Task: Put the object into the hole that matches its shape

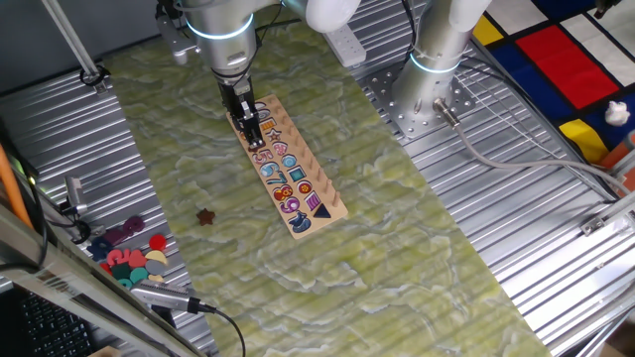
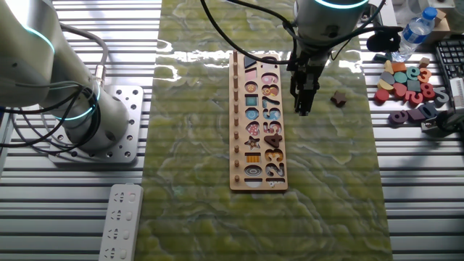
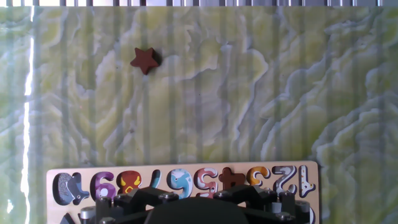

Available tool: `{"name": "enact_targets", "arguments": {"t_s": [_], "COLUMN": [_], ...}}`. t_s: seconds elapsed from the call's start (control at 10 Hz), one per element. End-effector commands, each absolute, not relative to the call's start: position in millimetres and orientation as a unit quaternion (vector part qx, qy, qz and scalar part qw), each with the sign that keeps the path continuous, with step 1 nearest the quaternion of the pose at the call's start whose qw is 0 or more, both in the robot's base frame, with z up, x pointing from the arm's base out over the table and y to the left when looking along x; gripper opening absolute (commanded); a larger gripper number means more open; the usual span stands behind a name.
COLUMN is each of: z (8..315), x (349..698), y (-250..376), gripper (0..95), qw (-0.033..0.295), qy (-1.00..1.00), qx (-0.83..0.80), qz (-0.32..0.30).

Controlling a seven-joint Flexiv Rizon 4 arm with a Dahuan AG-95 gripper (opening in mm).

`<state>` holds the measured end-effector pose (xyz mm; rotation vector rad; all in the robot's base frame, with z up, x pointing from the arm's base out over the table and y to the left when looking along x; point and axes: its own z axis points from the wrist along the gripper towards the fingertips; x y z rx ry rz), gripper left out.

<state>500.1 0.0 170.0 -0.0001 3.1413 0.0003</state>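
Observation:
The dark reddish-brown star [image 3: 144, 60] lies flat on the green mat, apart from the board; it also shows in one fixed view [image 1: 205, 215] and the other fixed view [image 2: 338, 98]. The long light-wood puzzle board [image 2: 238, 156] holds coloured numbers and shapes, and its star-shaped recess [image 2: 253, 130] sits in the shape column. My gripper [image 2: 303, 107] hangs above the board's number row, also seen in one fixed view [image 1: 245, 126]. Its fingers are wide open and hold nothing. The hand view shows only the gripper's dark body, not the fingertips.
A heap of loose red, pink and teal pieces [image 2: 409, 81] lies on the metal table beside the mat, seen in both fixed views [image 1: 127, 256]. A water bottle [image 2: 417, 30] stands behind it. A second robot base [image 2: 101, 123] and a power strip [image 2: 119, 221] are on the other side.

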Motion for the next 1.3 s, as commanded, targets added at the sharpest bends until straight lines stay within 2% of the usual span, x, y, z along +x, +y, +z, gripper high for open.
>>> {"name": "enact_targets", "arguments": {"t_s": [0.1, 1.3], "z": [170.0, 171.9], "x": [500.0, 499.5], "y": [0.0, 1.9], "gripper": [0.0, 0.0], "qw": [0.006, 0.005], "qy": [0.997, 0.997], "qx": [-0.070, -0.076], "qz": [0.037, 0.030]}}
